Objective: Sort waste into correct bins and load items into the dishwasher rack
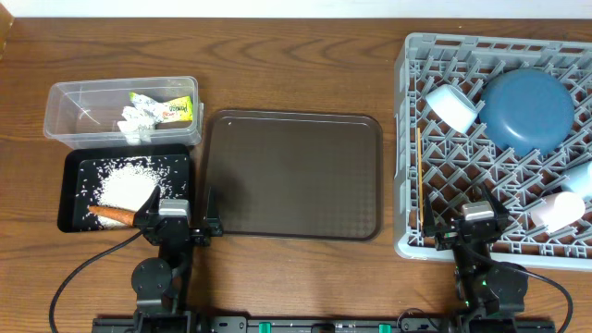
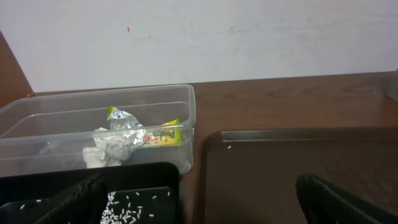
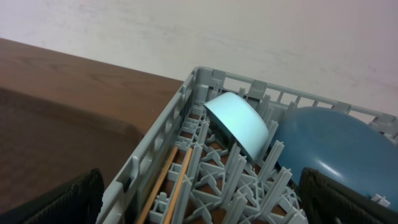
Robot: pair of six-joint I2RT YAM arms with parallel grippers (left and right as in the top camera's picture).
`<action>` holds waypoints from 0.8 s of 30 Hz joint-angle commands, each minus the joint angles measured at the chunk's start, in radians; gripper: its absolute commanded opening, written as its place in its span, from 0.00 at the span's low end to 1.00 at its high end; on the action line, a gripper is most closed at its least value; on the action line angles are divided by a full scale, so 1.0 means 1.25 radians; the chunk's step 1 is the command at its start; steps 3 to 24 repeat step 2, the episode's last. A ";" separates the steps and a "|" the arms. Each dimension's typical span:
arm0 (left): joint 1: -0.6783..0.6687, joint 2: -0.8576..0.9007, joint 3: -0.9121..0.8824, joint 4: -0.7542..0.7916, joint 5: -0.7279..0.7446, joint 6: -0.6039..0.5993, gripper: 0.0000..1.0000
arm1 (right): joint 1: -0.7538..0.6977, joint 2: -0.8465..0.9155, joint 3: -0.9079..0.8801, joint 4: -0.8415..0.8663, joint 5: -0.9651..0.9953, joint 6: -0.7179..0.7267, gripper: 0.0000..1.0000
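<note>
The clear tub (image 1: 65,102) holds the yellow-green wrapper (image 1: 171,109) and crumpled white paper (image 1: 137,122); both also show in the left wrist view (image 2: 163,134) (image 2: 109,151). The black tray (image 1: 74,171) holds white rice (image 1: 125,188) and the orange carrot piece (image 1: 111,215). The grey rack (image 1: 407,139) holds the dark blue dish (image 1: 527,109), a light blue cup (image 1: 450,106), a pale pink cup (image 1: 560,211), a white bowl (image 1: 578,178) and chopsticks (image 1: 419,176). My left gripper (image 1: 176,205) (image 2: 199,199) is open and empty, between the black tray and the brown tray. My right gripper (image 1: 478,199) (image 3: 202,202) is open and empty over the rack's front edge.
A large dark brown serving tray (image 1: 294,174) lies bare in the middle of the wooden table. The rack's front left wall (image 3: 155,155) and upright pegs (image 3: 239,168) are just below my right gripper, with the chopsticks (image 3: 171,177) lying along that wall.
</note>
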State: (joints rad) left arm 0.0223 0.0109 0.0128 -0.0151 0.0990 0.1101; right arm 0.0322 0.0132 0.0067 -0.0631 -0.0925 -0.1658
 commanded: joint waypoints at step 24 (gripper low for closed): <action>-0.002 -0.006 -0.007 -0.035 0.031 0.013 0.98 | -0.005 0.000 -0.001 -0.004 0.005 -0.006 0.99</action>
